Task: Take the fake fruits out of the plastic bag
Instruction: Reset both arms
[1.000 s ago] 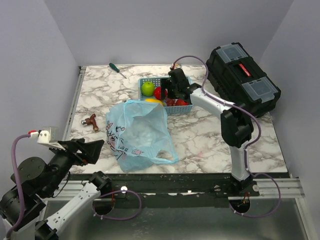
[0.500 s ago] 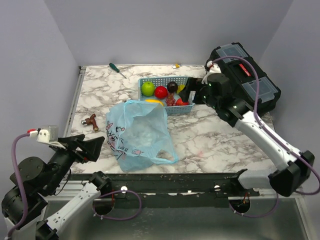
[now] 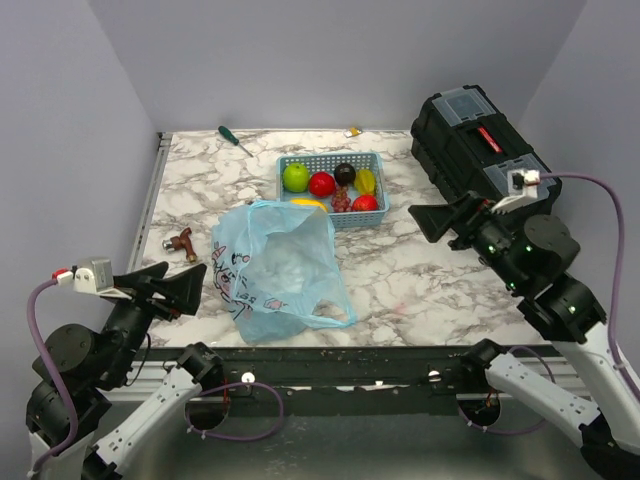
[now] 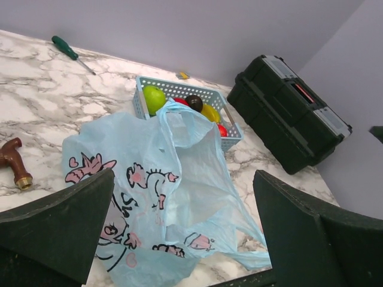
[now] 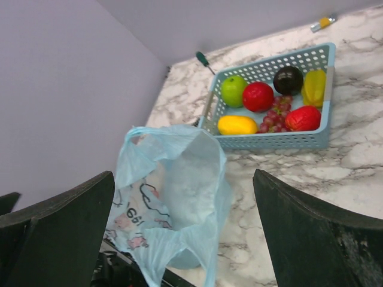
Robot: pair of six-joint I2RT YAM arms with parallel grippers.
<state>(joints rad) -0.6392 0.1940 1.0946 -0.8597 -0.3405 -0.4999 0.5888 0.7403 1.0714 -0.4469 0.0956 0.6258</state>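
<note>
Seven fake fruits (image 5: 258, 97), among them a green apple (image 3: 295, 177), a dark plum (image 3: 345, 173) and a bunch of purple grapes (image 5: 274, 117), lie together in the light-blue mesh basket (image 3: 330, 222) at the back of the marble table (image 3: 420, 280). The plastic bag (image 3: 280, 270) sits slack just in front of the basket with its mouth gaping to the right. No coloured fruit shows through the thin film in any view, though a pale fold inside hides part of its floor, so the unloading looks finished or very nearly so. The left gripper (image 3: 178, 280) hovers near the table's front-left corner, beside the bag but clear of it, jaws spread wide and holding nothing. The right gripper (image 3: 440, 215) hangs high in front of the black toolbox (image 3: 485, 155), well apart from bag and basket, equally wide and empty. If anything remains inside, the next move would call for one arm to pinch a handle or the rim and lift the mouth open while the other reaches in. Otherwise little is left but to park. A green-handled screwdriver (image 3: 235, 139) lies untouched at the far edge.
</note>
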